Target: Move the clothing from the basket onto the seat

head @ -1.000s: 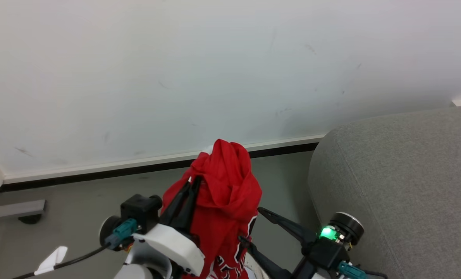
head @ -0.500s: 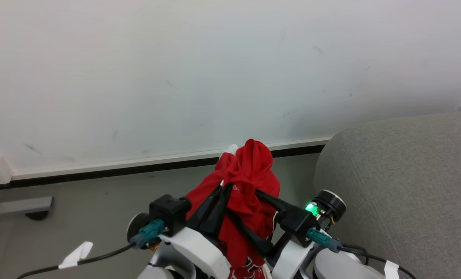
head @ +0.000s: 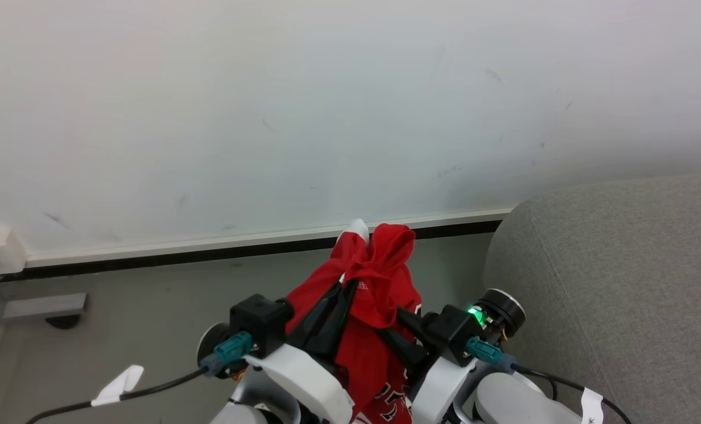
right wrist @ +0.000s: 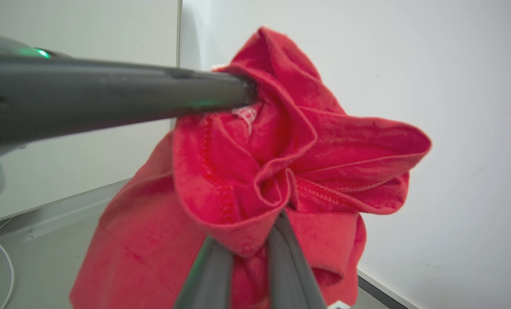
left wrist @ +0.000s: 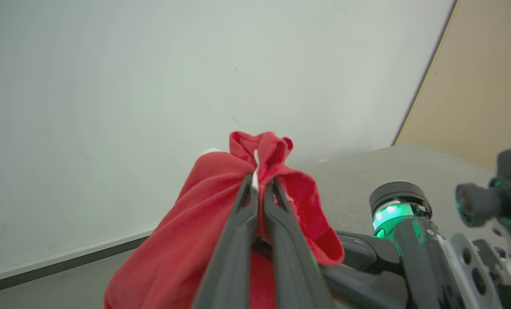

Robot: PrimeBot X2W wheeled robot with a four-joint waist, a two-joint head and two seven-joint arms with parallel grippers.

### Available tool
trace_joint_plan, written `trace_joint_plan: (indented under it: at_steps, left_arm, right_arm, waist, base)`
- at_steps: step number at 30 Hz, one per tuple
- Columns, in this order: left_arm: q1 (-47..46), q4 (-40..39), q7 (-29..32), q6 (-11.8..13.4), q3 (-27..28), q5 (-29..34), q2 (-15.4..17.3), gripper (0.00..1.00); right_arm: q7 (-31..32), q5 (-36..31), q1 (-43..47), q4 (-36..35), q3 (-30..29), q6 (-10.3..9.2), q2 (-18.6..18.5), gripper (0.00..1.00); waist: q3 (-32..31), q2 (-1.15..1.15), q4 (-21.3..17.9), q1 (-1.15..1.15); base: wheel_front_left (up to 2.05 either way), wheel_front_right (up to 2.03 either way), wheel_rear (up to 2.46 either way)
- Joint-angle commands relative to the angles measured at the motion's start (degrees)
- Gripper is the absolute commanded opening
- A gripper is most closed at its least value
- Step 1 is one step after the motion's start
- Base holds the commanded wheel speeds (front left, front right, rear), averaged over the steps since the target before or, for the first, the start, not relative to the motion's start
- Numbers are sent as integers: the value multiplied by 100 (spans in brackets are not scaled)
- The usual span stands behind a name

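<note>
Red clothing (right wrist: 307,141) (bunched) between fingers (right wrist: 290,270) of the right tool (right wrist: 247,238)

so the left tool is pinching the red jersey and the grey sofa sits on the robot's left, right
Not quite: the grey sofa sits on the robot's right, as the head view shows. The left tool is pinching the red jersey.

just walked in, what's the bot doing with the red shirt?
It is holding the red jersey up off the floor with both arms, bunched, in front of the white wall. The left gripper is shut on a fold near the top, and the right gripper is pinching another fold just below. The grey sofa sits to the robot's right, and the jersey is not on it yet.
</note>
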Motion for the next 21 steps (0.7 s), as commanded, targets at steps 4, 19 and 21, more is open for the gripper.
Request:
trace_joint_plan:
  at_steps: [4,19,21]
  left_arm:
    - [-37,23,-78,61,50,10,67,47]
    - [120,251,-178,95,7,51,243,100]
    - [147,251,-179,94,10,43,285,100]
  right_arm:
    - [4,62,-20,-84,-81,-14,2,0]
    - [1,-9,86,-184,-370,-14,4,0]
    - [1,-28,101,-173,-399,-14,3,0]
  waist:
    - [7,0,-17,-1]
    - [29,0,-15,-1]
    - [25,0,-6,-1]
  base:
    - [0,0,0]
    - [0,0,0]
    - [0,0,0]
